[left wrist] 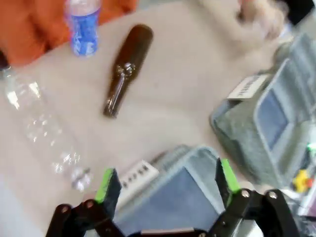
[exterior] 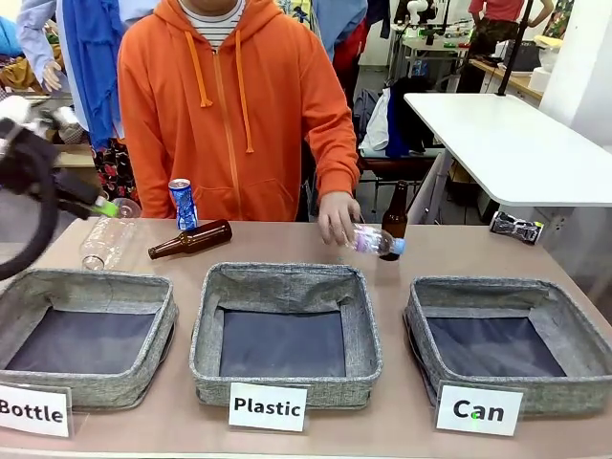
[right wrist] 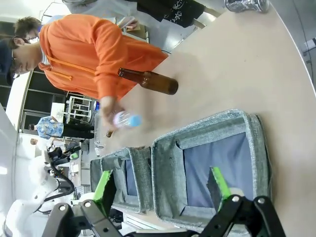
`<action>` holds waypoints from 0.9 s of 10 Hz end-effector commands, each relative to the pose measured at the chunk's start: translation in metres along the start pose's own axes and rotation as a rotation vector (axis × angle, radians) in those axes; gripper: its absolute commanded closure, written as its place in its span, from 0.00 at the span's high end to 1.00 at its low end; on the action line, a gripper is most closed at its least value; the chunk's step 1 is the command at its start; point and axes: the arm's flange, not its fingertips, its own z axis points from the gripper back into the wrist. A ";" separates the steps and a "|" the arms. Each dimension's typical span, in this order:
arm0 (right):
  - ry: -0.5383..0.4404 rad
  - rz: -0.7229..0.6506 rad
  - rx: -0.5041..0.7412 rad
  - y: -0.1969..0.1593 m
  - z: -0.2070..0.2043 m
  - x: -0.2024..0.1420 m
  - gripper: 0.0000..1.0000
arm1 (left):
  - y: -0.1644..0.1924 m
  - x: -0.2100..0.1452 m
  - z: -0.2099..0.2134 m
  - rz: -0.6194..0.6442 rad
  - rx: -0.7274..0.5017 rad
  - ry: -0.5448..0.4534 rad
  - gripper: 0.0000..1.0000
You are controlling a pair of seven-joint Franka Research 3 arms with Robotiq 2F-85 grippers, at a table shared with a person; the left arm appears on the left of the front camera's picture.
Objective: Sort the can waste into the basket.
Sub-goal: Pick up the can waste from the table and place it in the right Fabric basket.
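A blue can (exterior: pixel 182 204) with white marks stands upright at the far left of the table; it also lies far ahead of my left gripper (left wrist: pixel 167 180), as the blue can (left wrist: pixel 83 27). That gripper hangs open and empty over a basket's edge. A black crushed can (exterior: pixel 516 227) lies at the far right, past the grey basket (exterior: pixel 497 392) behind the "Can" card (exterior: pixel 478 409). My right gripper (right wrist: pixel 161 183) is open and empty short of that basket (right wrist: pixel 256 148), with the crushed can (right wrist: pixel 247 5) far beyond it.
The person's hand (exterior: pixel 337 215) holds a clear plastic bottle (exterior: pixel 375 239) beside an upright brown bottle (exterior: pixel 394 218). Another brown bottle (exterior: pixel 191 239) and a clear bottle (exterior: pixel 105 241) lie at the left. The "Plastic" basket (exterior: pixel 285 275) and "Bottle" basket (exterior: pixel 86 285) sit in front. My left arm (exterior: pixel 29 167) is at the left edge.
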 end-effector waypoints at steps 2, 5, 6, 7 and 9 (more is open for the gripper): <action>-0.016 0.027 0.025 -0.002 -0.001 0.004 1.00 | 0.036 0.024 -0.047 -0.305 0.113 -0.289 1.00; -0.016 0.027 0.025 -0.002 -0.001 0.004 1.00 | 0.026 0.036 -0.042 -0.286 0.177 -0.187 1.00; -0.016 0.027 0.025 -0.002 -0.001 0.004 1.00 | 0.026 0.036 -0.042 -0.286 0.177 -0.187 1.00; -0.016 0.027 0.025 -0.002 -0.001 0.004 1.00 | 0.026 0.036 -0.042 -0.286 0.177 -0.187 1.00; -0.016 0.027 0.025 -0.002 -0.001 0.004 1.00 | 0.026 0.036 -0.042 -0.286 0.177 -0.187 1.00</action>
